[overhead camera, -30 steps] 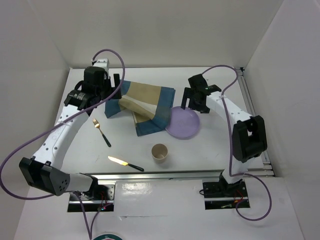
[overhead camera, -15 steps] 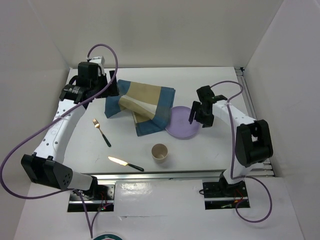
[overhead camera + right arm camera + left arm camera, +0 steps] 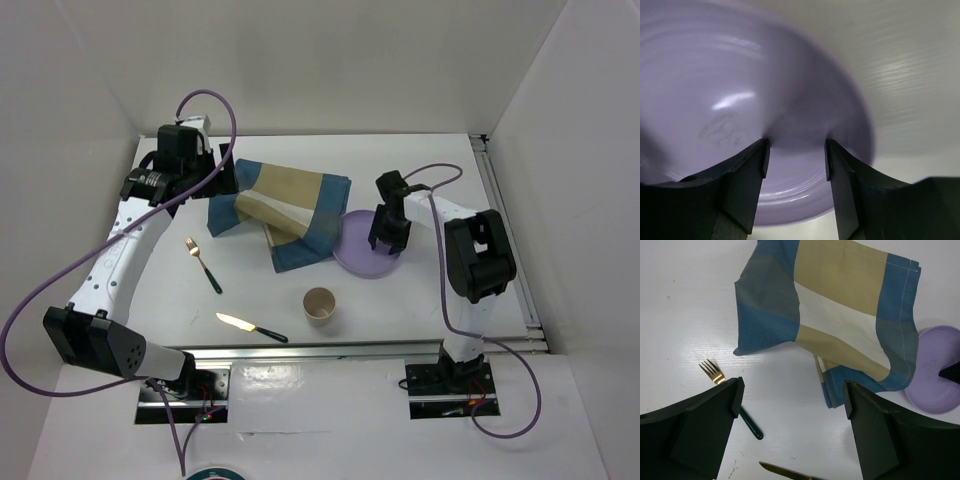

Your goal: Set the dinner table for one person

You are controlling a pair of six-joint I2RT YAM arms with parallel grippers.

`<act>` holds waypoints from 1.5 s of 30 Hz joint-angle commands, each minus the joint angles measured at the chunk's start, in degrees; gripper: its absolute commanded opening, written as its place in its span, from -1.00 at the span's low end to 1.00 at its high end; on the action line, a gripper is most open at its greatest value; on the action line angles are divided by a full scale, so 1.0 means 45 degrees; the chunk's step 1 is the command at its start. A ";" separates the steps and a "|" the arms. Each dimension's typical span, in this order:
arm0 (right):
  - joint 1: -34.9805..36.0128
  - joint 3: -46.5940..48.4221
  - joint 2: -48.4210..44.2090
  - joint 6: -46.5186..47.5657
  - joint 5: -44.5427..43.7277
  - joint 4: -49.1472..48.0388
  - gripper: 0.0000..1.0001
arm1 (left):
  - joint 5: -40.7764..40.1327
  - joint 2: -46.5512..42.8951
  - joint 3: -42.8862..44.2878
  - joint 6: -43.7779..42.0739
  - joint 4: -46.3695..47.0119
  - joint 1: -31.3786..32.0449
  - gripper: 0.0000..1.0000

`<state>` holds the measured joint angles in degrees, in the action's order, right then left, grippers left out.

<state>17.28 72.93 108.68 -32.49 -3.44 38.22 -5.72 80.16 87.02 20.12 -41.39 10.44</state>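
1. Containers. The plate (image 3: 355,252) is lying flat on the dinner table (image 3: 420,295), which is extending beneath it and well beyond it on every side. The right gripper (image 3: 388,238) is standing over the plate's right part. The placemat (image 3: 285,215) is touching the plate's left rim; which of the 2 is overlapping cannot be told. The cup (image 3: 319,304) is standing upright, mouth up, near the plate on its near-left side.

2. Arm pose.
- The right arm is folding back from its base and pointing its wrist down at the plate. In the right wrist view its 2 fingers (image 3: 742,190) are standing partly spread, with the plate's surface (image 3: 715,75) showing in the gap; no pinch on the rim is visible.
- The left arm is reaching far and left of the plate. The left gripper (image 3: 227,177) is hovering at the placemat's far-left corner, fingers (image 3: 705,435) spread wide and touching nothing.

3. Materials and shapes.
- Plate: round, glossy, lilac.
- Placemat: crumpled woven cloth in blue, tan and cream blocks.
- Cup: tan, cylindrical.
- Fork (image 3: 203,265): gold tines, dark handle, well left of the plate.
- Knife (image 3: 250,326): gold blade, dark handle, near-left of the plate, left of the cup.
- Dinner table: plain white, matte, with a metal rail (image 3: 340,350) along its near edge.
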 commanded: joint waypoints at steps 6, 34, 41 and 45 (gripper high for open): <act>-0.2372 -0.1282 -0.1121 -0.1781 -0.2730 0.1818 0.25 | 0.0059 0.0175 0.0329 0.0177 -0.0119 0.0005 0.98; 0.4126 0.4224 -0.1771 0.1633 0.0080 0.0143 0.92 | 0.5813 0.7536 0.4704 0.0763 -0.0627 -0.2632 0.86; 0.5476 0.5767 0.0280 0.1829 0.0938 0.0589 0.97 | 0.7656 0.7715 0.4314 0.0510 -0.0100 -0.2632 -0.11; 0.6002 0.6449 0.0846 0.1712 0.0571 0.0705 1.00 | 0.8709 0.7577 0.4431 0.0510 0.0076 -0.2632 -1.00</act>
<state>42.83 97.06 112.22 -25.41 -0.38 41.63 26.28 116.18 106.00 23.59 -43.05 -1.37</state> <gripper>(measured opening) 0.998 0.083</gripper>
